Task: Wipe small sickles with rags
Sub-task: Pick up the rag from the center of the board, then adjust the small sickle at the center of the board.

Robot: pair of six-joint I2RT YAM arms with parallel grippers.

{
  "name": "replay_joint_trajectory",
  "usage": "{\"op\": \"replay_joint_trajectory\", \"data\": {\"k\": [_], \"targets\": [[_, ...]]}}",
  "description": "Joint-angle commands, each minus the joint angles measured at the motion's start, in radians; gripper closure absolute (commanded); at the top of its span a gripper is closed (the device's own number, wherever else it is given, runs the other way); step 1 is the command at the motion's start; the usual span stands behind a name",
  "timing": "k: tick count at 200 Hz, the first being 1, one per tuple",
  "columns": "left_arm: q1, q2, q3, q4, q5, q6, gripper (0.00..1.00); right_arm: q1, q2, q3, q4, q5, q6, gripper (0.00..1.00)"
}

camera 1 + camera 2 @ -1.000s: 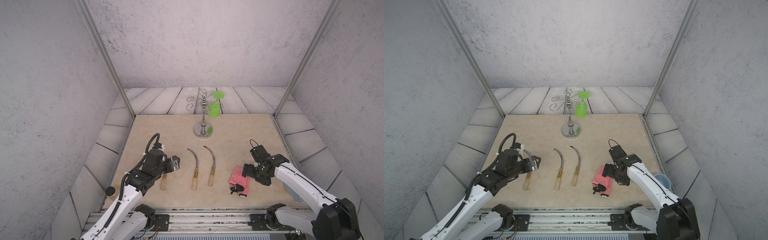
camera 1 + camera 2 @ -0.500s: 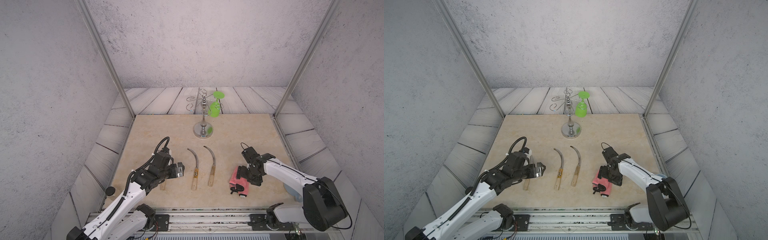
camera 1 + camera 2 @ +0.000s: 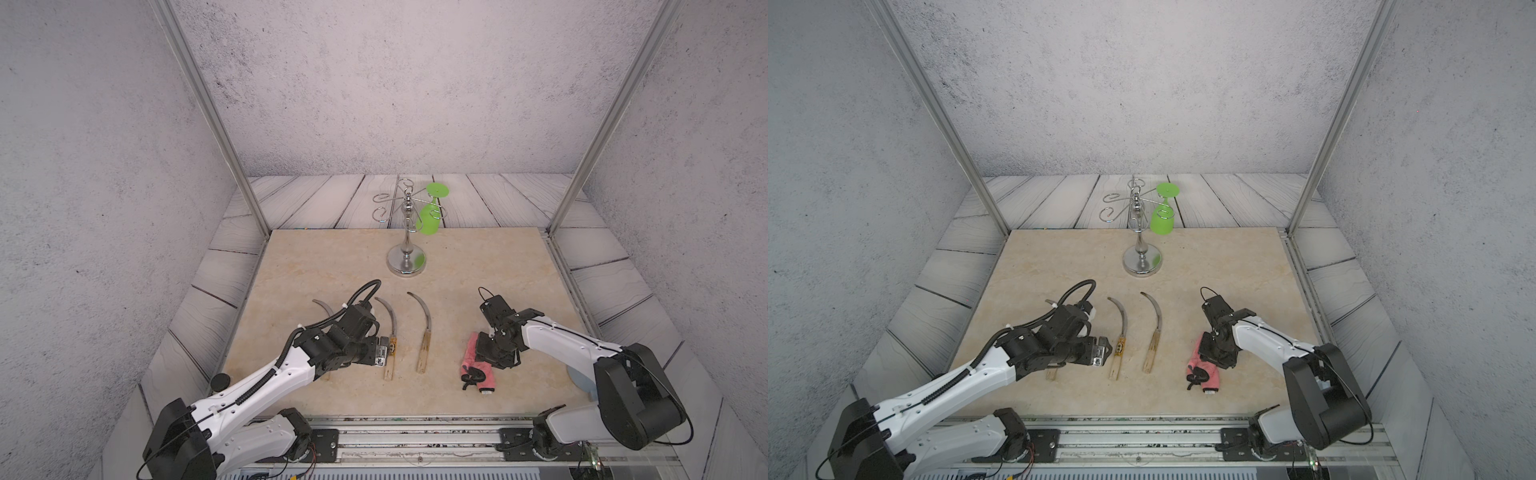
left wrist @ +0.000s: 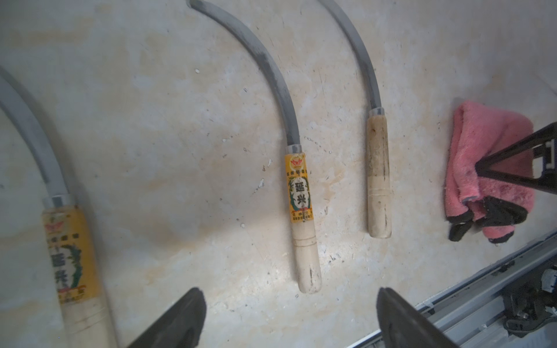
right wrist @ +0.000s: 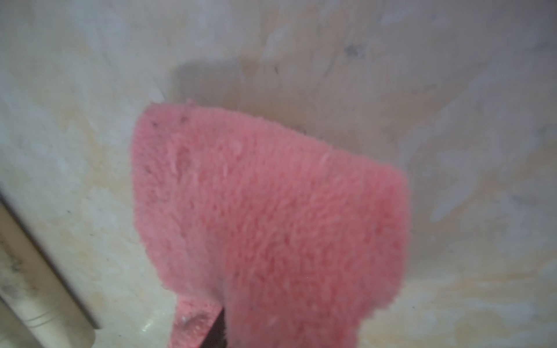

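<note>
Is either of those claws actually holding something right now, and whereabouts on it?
The right claw pinches the pink rag at mid-length, clear of its black strap. The left claw stands open above the sickles, holding nothing.

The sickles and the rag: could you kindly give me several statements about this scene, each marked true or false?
1. The middle sickle bears a yellow label. True.
2. The left gripper holds it. False: its jaws stand open near the handle, gripping nothing.
3. The green goblet stands upright. False: it hangs upside down from the chrome stand.
4. The right gripper is on the pink rag. True.
</note>
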Motion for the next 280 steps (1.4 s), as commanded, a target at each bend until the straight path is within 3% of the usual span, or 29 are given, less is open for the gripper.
{"op": "replay_joint_trajectory", "data": {"k": [1, 32, 57, 90, 147, 280], "targets": [[-0.042, 0.046, 0.044, 0.012, -0.014, 0.003, 0.16, 0.003, -0.006, 0.014, -0.003, 0.009, -0.011, 0.75], [-0.102, 0.126, 0.097, 0.016, -0.014, 0.014, 0.42, 0.002, -0.043, 0.079, -0.068, 0.029, -0.051, 0.85], [-0.152, 0.191, 0.136, 0.023, 0.003, 0.024, 0.46, 0.001, -0.074, 0.151, -0.143, 0.059, -0.095, 0.91], [-0.209, 0.266, 0.185, 0.026, 0.009, 0.031, 0.45, -0.006, -0.104, 0.242, -0.236, 0.098, -0.145, 0.92], [-0.256, 0.409, 0.246, 0.017, 0.018, 0.043, 0.33, -0.047, -0.150, 0.292, -0.286, 0.102, -0.184, 0.91], [-0.257, 0.650, 0.338, 0.048, 0.045, 0.103, 0.40, -0.110, -0.217, 0.330, -0.339, 0.088, -0.220, 0.90]]}}
